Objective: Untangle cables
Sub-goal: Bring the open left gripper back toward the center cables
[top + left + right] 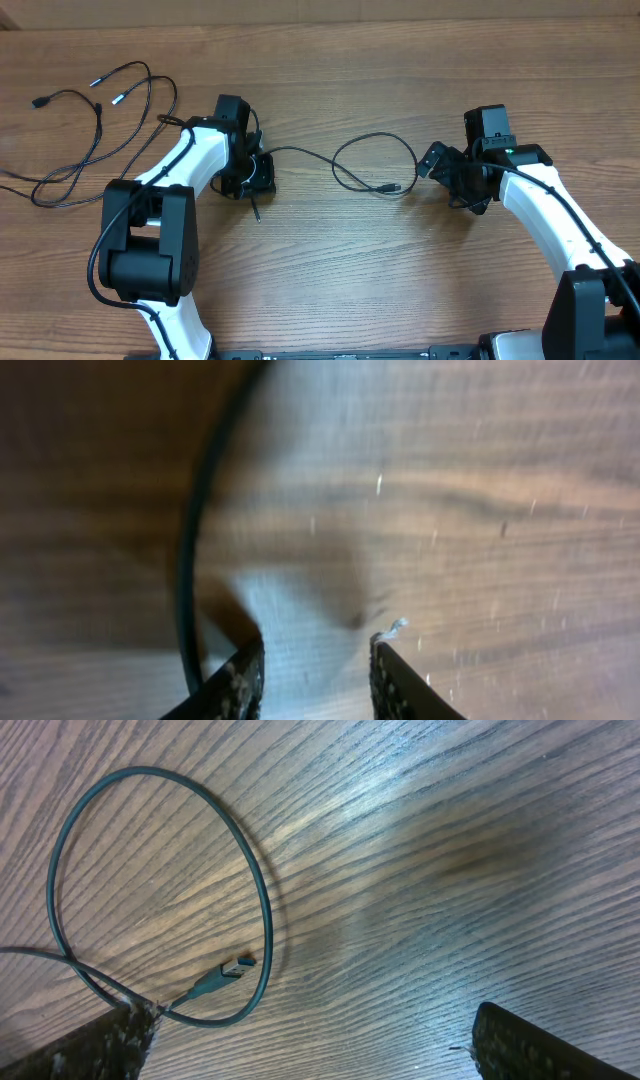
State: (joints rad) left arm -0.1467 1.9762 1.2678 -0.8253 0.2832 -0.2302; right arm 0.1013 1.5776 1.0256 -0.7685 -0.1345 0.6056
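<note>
Looping at frame centre, a cable (380, 136) lies between narrowly open left tool (315, 660) and wide-open right tool (310, 1020), both empty.

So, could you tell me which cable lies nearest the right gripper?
The single looped cable in the middle, its plug end just beside the right gripper; the other cables lie bunched far off to the left.

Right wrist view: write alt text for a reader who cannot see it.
A black cable lies in a loop on the wooden table, its silver-tipped plug inside the loop. The right gripper has jaws wide open, empty.
</note>
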